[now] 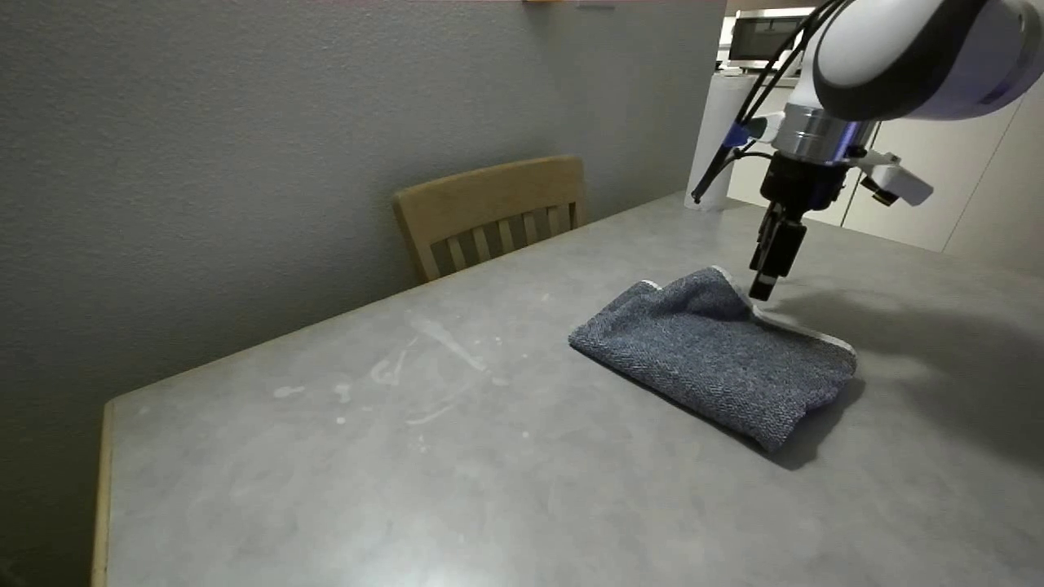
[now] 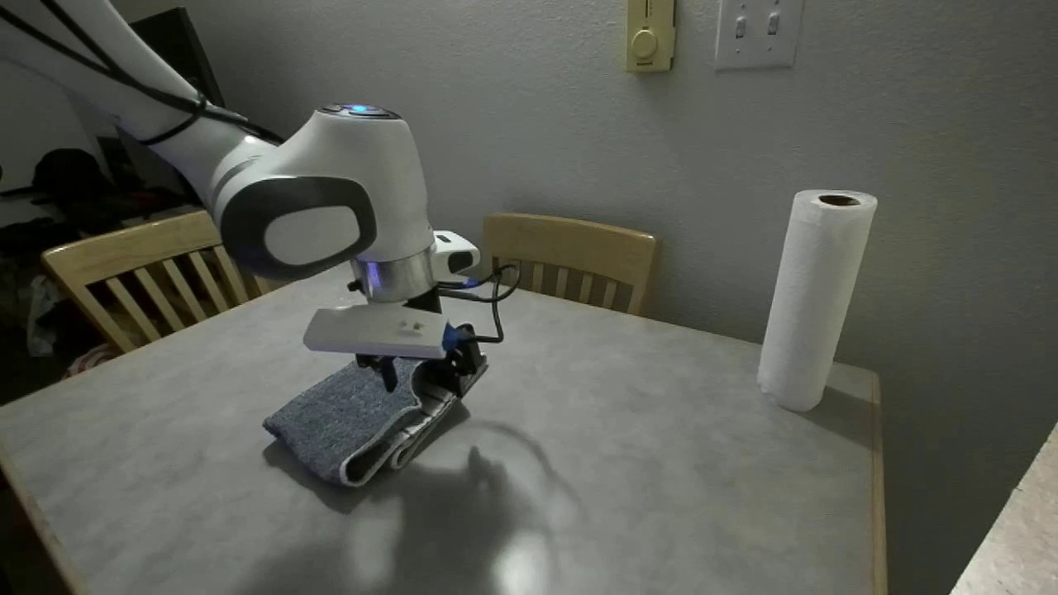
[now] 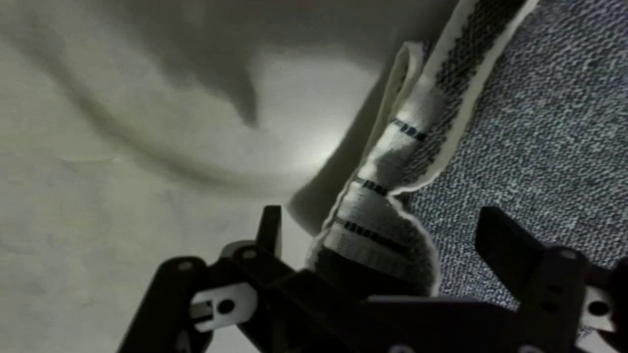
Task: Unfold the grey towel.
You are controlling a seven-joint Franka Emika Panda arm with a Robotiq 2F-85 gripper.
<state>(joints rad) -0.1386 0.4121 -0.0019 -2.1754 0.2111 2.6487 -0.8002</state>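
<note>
Wrist view: table (image 3: 78, 235) is showing L; mid, your gripper (image 3: 381, 214) is gaping, empty, astride pale hem (image 3: 468, 102); R, grey towel (image 3: 535, 127) is lying folded atop table. Prob. handling light + floppy, so you're wanting top hem only.

Flecked blue-grey towel (image 1: 710, 359) on a mottled grey, tan-edged tabletop (image 1: 326, 489)
The towel's edging is off-white, its inner face banded pale and dark with broken black lines; the gripper (image 3: 380, 218) is black, the paper roll (image 2: 814, 306) near a tabletop corner white.
</note>
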